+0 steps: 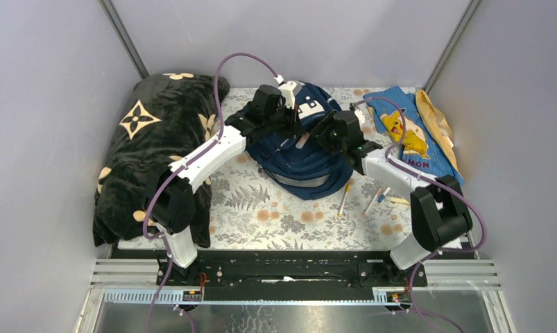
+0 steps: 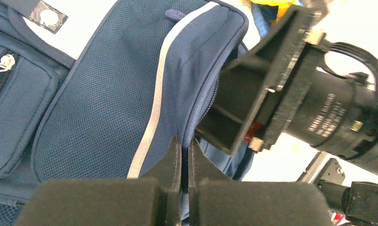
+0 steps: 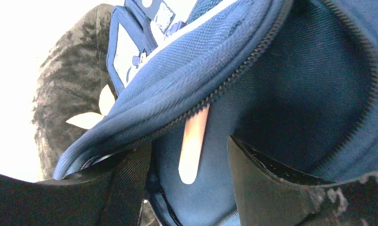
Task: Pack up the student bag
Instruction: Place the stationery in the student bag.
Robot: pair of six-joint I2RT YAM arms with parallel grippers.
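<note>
Holds the student bag (image 1: 310, 173), on the surface (image 1: 261, 215) with the blanket (image 1: 150, 152) beside it, open by its rim with left fingers (image 2: 170, 160) pinched shut, lets a pale stick (image 3: 192, 141) sit loose between spread right fingers (image 3: 271, 183) inside it, and probably needs to fetch the pens (image 1: 345, 199) beside the bag next.

Top view: high up behind the arm bases, looking down over the whole desk (image 1: 261, 215). Left wrist: pressed close against the student bag (image 2: 107, 94), facing the right arm (image 2: 328, 113) alongside. Right wrist: even closer, peering into the bag's open mouth. Shared by all three: the bag.
</note>
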